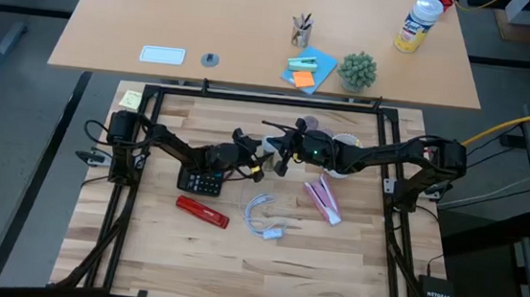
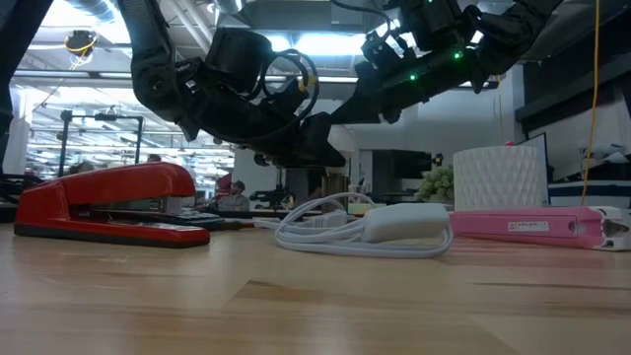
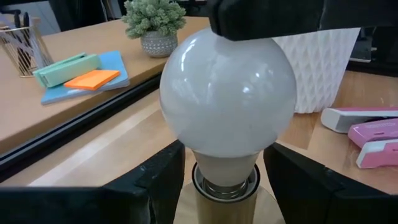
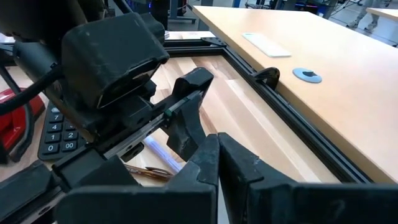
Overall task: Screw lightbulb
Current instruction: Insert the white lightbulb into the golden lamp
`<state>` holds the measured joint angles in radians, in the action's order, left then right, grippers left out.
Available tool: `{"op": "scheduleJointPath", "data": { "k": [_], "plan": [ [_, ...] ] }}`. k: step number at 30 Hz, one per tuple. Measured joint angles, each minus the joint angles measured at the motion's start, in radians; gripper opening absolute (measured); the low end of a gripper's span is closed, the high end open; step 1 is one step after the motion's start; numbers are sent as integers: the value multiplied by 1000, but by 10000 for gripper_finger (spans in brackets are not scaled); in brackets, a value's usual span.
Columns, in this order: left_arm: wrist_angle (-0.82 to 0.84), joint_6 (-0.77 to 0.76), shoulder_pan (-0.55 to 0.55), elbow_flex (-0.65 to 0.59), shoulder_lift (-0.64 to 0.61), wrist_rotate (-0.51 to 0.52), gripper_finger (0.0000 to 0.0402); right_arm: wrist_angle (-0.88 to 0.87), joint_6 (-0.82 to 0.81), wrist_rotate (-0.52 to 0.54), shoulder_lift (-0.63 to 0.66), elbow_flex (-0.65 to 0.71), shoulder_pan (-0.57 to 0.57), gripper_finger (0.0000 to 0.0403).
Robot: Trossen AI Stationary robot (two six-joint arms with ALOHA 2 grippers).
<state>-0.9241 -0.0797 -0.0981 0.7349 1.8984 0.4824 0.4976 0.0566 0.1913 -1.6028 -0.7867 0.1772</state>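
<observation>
While the lightbulb [image 3: 227,93] stands upright with its metal screw end in a round wooden base [image 3: 221,208], we see the left gripper [image 3: 224,186] with fingers [image 3: 158,180] spread on either side of its neck, and the closed right gripper [image 3: 267,15] touching its crown.

Setting was a robotics lab or open-plan workshop. A butcher-block table [image 1: 237,252] sat inside a black metal frame [image 1: 121,213] carrying two arms. Beyond it stood a desk [image 1: 256,32] with a potted plant [image 1: 357,71], sticky notes [image 1: 303,71] and a pen cup [image 1: 301,31]. Exposed ceiling ducts [image 2: 94,10], strip lights and distant workstations filled the far background.
</observation>
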Motion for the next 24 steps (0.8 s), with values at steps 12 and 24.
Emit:
{"op": "scheduleJointPath", "data": {
  "k": [12,24],
  "plan": [
    [113,2,47,0,-7,89,210,0,0,0,0,0,0,7],
    [372,-67,75,0,-142,162,210,0,0,0,1,0,0,7]
  ]
}}
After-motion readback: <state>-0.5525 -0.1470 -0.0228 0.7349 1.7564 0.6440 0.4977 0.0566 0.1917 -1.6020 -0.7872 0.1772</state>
